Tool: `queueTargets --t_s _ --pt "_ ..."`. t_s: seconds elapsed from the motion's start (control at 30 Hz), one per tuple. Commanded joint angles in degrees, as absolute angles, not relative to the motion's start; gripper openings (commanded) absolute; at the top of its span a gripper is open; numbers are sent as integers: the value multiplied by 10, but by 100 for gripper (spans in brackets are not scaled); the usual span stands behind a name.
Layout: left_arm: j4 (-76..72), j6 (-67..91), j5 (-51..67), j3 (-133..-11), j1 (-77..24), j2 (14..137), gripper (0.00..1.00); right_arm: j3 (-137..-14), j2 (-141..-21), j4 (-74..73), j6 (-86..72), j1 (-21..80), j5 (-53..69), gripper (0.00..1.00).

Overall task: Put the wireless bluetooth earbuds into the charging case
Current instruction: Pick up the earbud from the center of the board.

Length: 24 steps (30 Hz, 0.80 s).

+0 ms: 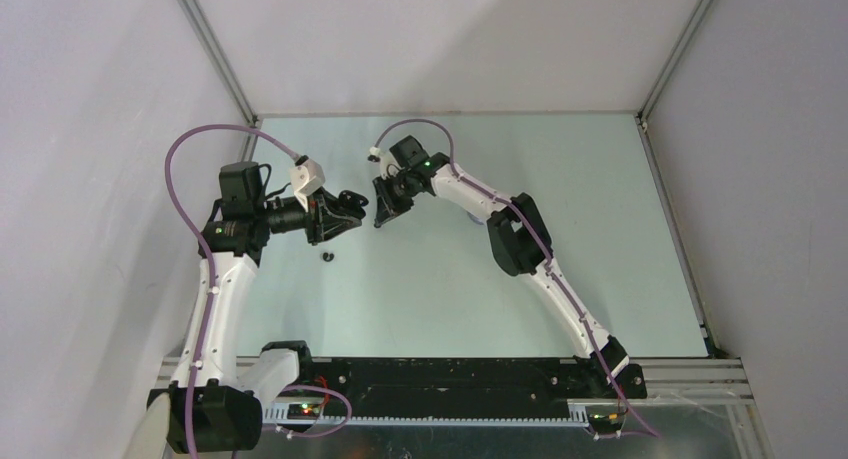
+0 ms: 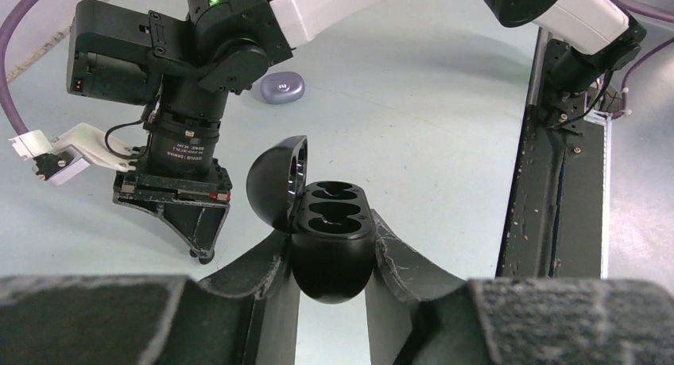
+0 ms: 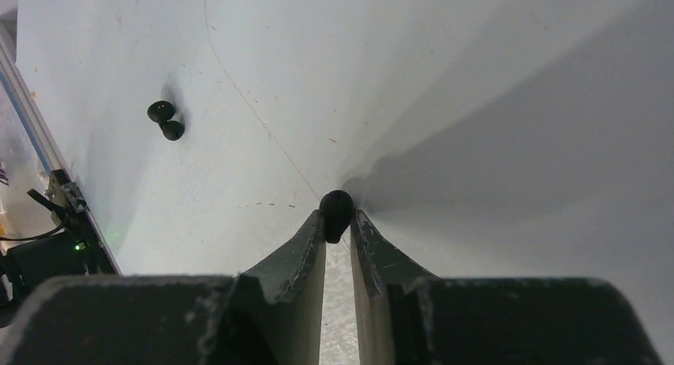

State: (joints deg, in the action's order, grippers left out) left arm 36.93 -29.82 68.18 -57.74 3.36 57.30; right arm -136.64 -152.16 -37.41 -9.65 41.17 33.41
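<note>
Pale table [image 1: 560, 229], on which both arms work; every position below is given relative to the black case.

Left arm [image 1: 215, 279] and right arm [image 1: 540, 259] lean inward, the left tool at the case, in the air above the table, the right tool down near the table top.

Left gripper [image 2: 330, 238]: clamped on the lower body of the black case [image 2: 332, 258], one finger on each side. This hold presents the case mouth-up and keeps it from shifting, leaving the top free for loading.

Right gripper [image 3: 338, 219]: fingertips pinched on a black earbud, pointing downward near the table top, well below the case, judged to be picking it up.

Lid [image 2: 274, 178]: swung open and standing nearly upright at one edge of the case, clear of the openings.

Sockets [image 2: 334, 192]: two moulded hollows in the case top, both empty.

Purple case [image 2: 284, 87]: shut, on the table beyond the black case, well apart from it.

Black earbud [image 3: 336, 210]: held at the very tips, so most of its body protrudes and can enter a socket.

Second black earbud [image 1: 327, 257]: loose on the table, below the case and nearer the arm bases. No purple earbuds can be made out.
</note>
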Motion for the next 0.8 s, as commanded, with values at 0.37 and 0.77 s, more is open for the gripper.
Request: queueTargets --t_s 0.37,0.77 --pt "347 -290 695 -571 35 564 12 -1382 -1477 -373 -79 399 333 14" --pt "320 -274 690 -557 32 560 14 -1279 -1317 -417 14 369 358 9"
